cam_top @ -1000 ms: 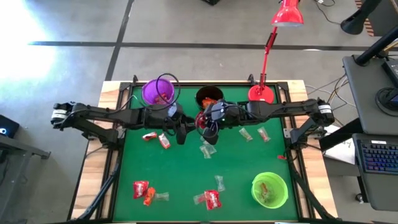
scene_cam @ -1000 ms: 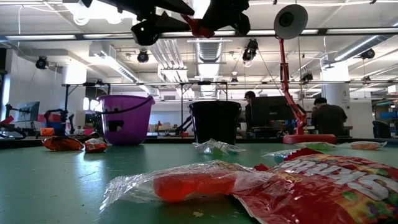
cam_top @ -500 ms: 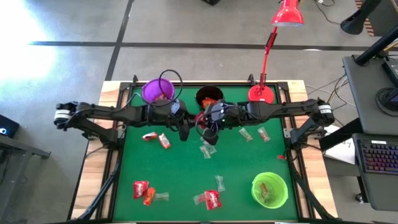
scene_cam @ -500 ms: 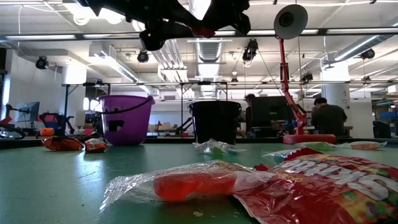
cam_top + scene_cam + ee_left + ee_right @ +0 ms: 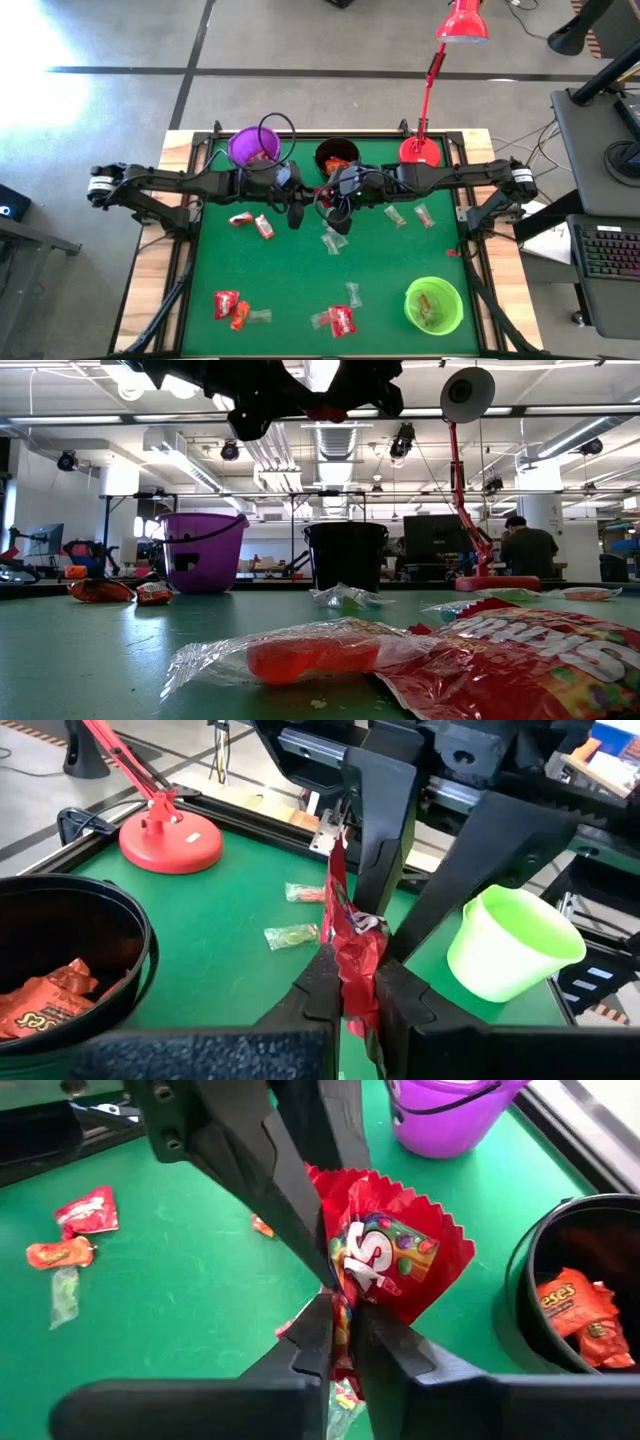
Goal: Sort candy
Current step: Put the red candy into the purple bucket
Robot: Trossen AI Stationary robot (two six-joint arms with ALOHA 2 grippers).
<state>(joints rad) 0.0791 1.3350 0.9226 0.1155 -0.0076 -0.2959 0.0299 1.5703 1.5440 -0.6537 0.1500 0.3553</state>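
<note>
2 claws (image 5: 345, 985) (image 5: 340, 1335) pinch crinkly red wrapper (image 5: 385, 1260).

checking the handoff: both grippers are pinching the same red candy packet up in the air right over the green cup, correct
Not over the green cup. In the high view both the left gripper and the right gripper pinch the red candy packet in the air beside the black cup, at the table's far side; the green cup stands at the near right corner.

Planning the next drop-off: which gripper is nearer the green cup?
Right. The right gripper and the left gripper meet mid-table on one red candy packet, far from the green cup; the right sits slightly closer to the cup's side.
</note>
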